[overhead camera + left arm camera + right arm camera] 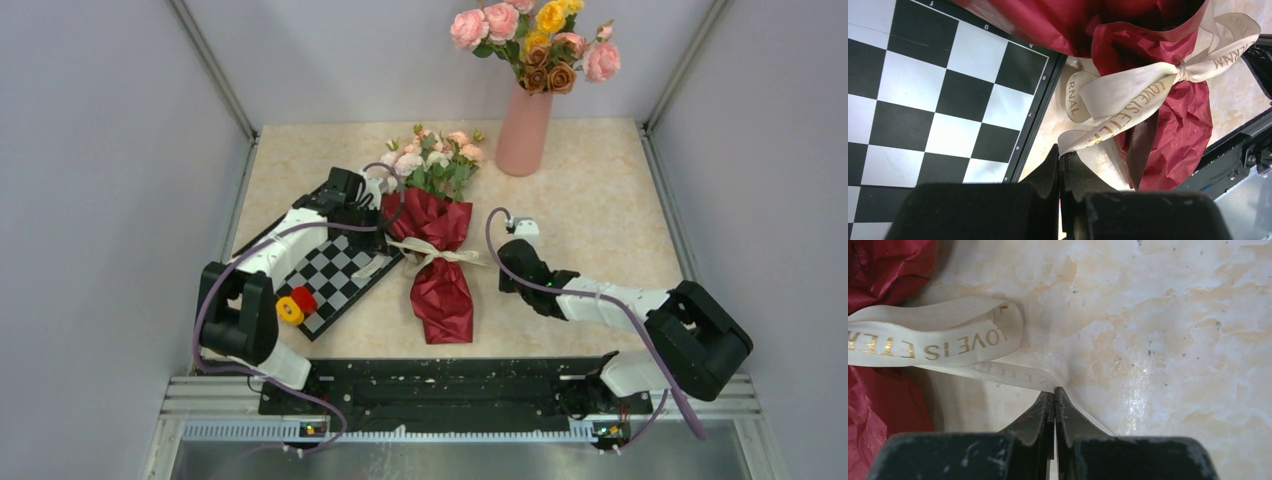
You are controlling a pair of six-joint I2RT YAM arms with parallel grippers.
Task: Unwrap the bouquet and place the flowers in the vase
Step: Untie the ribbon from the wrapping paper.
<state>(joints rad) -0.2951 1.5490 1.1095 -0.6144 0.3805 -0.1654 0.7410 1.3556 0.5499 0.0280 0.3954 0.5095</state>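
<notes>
ribbon tails pinched, bow not undone

bouquet (443, 290) in dark red crinkled paper lies mid-table, long axis near-to-far, blooms toward the tall salmon-pink vase (523, 135). cream ribbon (1128, 92) crosses it sideways: left gripper (1060, 157) clamped on its left tail, right gripper (1054, 392) on the right tail. pull likely outward.

arms (290, 240): white links, black joints | cables (640, 330): purple | fingers (1035, 420): black, scuffed, tapered
</notes>
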